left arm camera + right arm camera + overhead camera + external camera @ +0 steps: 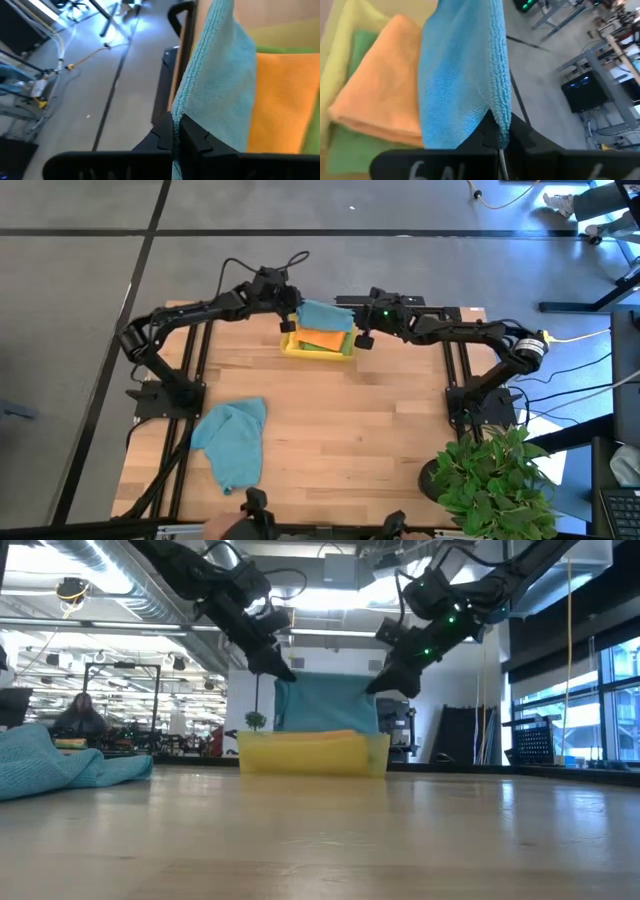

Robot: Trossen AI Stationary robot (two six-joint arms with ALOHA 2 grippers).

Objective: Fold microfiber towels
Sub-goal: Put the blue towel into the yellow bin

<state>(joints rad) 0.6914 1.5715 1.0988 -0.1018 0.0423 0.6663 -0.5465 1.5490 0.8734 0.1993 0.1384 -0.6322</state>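
Currently, status:
held towel: 1 teal-blue towel [324,315] hangs stretched between both grippers over the yellow tray [292,347]; upper edge taut, sheet drapes flat in the low view, lower edge meets the tray contents; looped microfiber pile, stitched hem visible in both wrist views
left gripper: [291,313] at the far edge of the table, fingers clenched on 1 top corner of the held towel
right gripper: [359,327] opposite it, just beside the tray; fingers pinched tight on the other top corner
tray contents: orange towel [322,340] folded, lying on a green towel [335,351]; a yellow towel [337,47] shows along the side under them in the right wrist view
second teal-blue towel: [232,439] crumpled in a loose heap on the wooden table [340,430], near-left area, well apart from the tray; unfolded
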